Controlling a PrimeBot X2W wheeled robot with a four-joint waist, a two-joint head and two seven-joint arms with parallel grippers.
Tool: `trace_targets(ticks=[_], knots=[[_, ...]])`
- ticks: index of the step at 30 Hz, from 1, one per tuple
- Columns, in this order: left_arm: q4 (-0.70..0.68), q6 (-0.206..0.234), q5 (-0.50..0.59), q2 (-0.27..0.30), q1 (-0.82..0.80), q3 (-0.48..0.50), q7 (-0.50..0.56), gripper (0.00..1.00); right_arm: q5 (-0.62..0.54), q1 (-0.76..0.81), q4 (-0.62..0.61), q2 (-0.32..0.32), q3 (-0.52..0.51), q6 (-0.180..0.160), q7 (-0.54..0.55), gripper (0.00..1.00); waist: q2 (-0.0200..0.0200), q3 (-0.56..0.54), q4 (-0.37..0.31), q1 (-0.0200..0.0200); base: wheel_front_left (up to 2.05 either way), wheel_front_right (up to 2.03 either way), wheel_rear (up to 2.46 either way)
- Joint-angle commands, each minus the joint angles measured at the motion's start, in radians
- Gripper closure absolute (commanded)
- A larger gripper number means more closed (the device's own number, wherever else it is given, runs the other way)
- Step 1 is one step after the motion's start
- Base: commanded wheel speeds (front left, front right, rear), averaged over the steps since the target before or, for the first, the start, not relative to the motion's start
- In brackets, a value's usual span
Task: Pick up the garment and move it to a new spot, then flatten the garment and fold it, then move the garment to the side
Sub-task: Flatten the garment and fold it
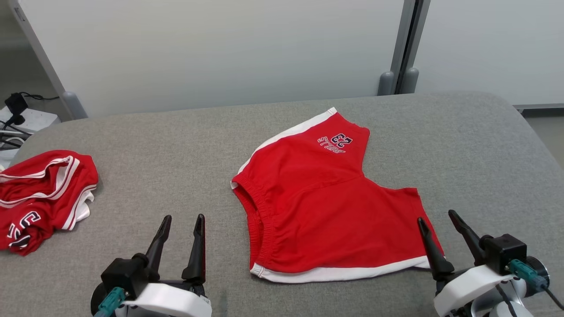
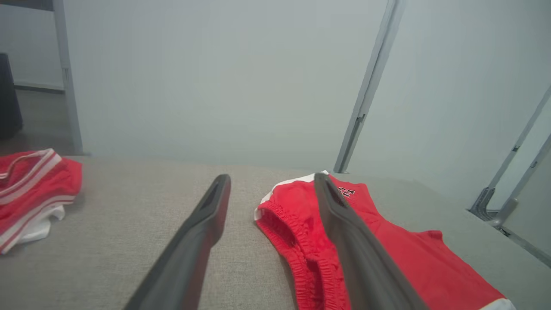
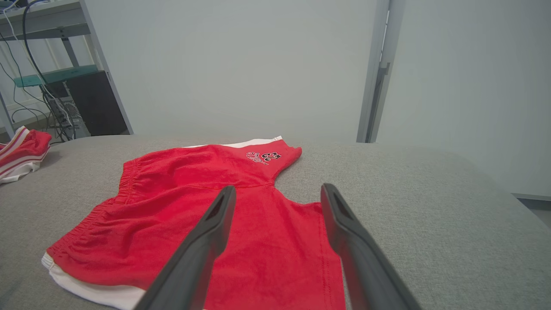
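1. We see the second red garment [image 1: 42,198] cut off by the head view's left edge. Its folds hide most of its dark lettering, so we cannot read it.
2. On the shorts [image 1: 326,207], the word under the number in the print [image 1: 335,142] is too small for us to read.
3. In the left wrist view, one dark finger [image 2: 351,241] covers a strip of the shorts and most of the print.
4. In the right wrist view, the bottom edge cuts off the shorts' near leg, and two fingers [image 3: 201,249] cover part of it.
5. The head view's bottom edge cuts off the bodies of the left gripper [image 1: 184,216] and the right gripper [image 1: 435,215].
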Motion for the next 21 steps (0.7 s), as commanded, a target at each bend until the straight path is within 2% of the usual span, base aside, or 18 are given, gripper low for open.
trace_targets(ticks=[1, 6, 12, 21], knots=[[-0.031, 0.007, 0.012, 0.005, -0.021, 0.039, -0.010, 0.00, 0.000, -0.006, -0.027, -0.012, 0.018, 0.000, -0.006, 0.00, 0.0000, -0.007, 0.000, 0.0000, 0.00, 0.00, 0.00], [-0.134, 0.009, 0.133, -0.027, 0.042, 0.094, -0.010, 0.00, -0.005, 0.003, -0.076, 0.003, 0.065, 0.000, -0.006, 0.00, 0.0000, -0.038, -0.008, 0.0000, 0.00, 0.00, 0.00], [-0.172, 0.030, 0.128, -0.036, 0.104, 0.101, -0.010, 0.00, -0.002, 0.061, -0.170, 0.031, 0.053, 0.000, -0.006, 0.00, 0.0000, -0.071, -0.006, 0.0000, 0.00, 0.00, 0.00], [-0.164, 0.062, 0.101, -0.037, 0.180, 0.035, -0.010, 0.00, -0.004, 0.187, -0.246, 0.051, -0.003, 0.000, -0.006, 0.00, 0.0000, -0.102, -0.004, 0.0000, 0.00, 0.00, 0.00]])
